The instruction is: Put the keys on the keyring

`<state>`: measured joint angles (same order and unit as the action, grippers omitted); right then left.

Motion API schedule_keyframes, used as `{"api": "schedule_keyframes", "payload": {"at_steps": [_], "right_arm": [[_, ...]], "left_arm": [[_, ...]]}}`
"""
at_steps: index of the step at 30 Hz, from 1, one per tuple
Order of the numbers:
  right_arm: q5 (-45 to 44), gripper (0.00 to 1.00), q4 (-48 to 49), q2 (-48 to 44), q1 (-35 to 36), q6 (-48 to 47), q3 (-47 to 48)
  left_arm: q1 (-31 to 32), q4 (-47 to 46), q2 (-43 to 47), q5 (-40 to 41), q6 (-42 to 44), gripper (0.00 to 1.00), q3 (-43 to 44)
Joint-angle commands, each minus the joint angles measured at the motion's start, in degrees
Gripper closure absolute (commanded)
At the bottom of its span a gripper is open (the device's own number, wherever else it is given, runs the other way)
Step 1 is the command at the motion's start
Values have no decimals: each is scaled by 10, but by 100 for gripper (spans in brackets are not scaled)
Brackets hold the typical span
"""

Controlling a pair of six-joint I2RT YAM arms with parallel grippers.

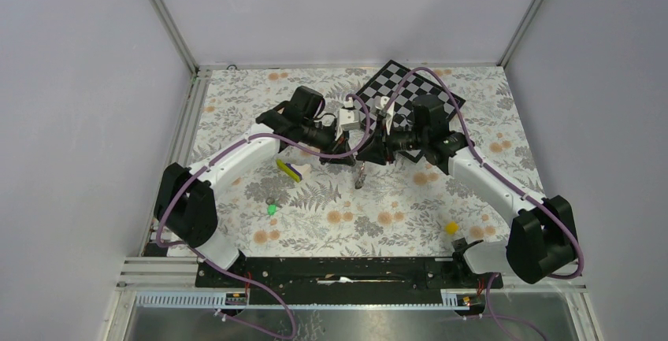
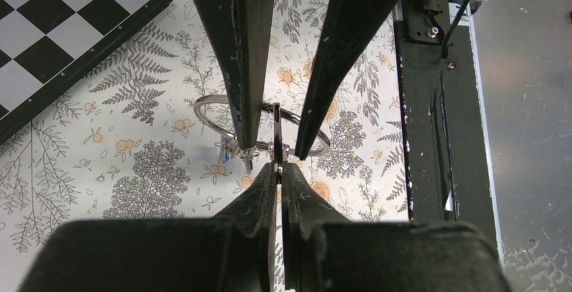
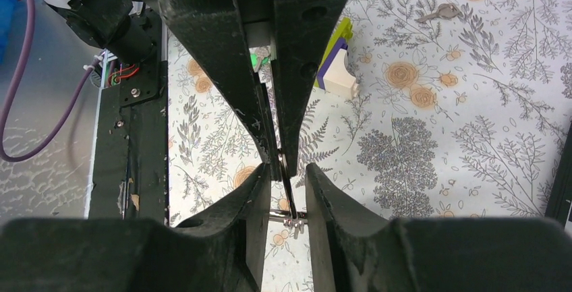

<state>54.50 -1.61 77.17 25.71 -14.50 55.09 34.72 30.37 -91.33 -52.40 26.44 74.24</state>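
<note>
At about eight o'clock on the worktop [image 1: 394, 199] lies the green key [image 1: 272, 209], loose. Centre, the left gripper's [image 2: 278, 167] fingers are clamped on a key at the keyring [image 2: 202, 100]; the right gripper's [image 2: 273, 154] fingers stand apart, straddling it. Thin, stiff, slippery wire: best pinched edge-on, I'd judge.

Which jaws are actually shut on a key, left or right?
The left gripper: its jaws are pinched shut on a key. The right gripper differs: jaws apart, straddling the ring with a gap showing.
</note>
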Motion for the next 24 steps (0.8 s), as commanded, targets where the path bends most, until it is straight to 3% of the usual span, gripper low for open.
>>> {"api": "schedule_keyframes", "payload": {"at_steps": [1, 24], "right_arm": [[3, 68, 36, -6, 10, 10, 5], [-8, 76, 20, 10, 18, -15, 0]], "left_arm": [[4, -15, -1, -26, -3, 100, 17], [6, -15, 3, -28, -5, 100, 14]]}}
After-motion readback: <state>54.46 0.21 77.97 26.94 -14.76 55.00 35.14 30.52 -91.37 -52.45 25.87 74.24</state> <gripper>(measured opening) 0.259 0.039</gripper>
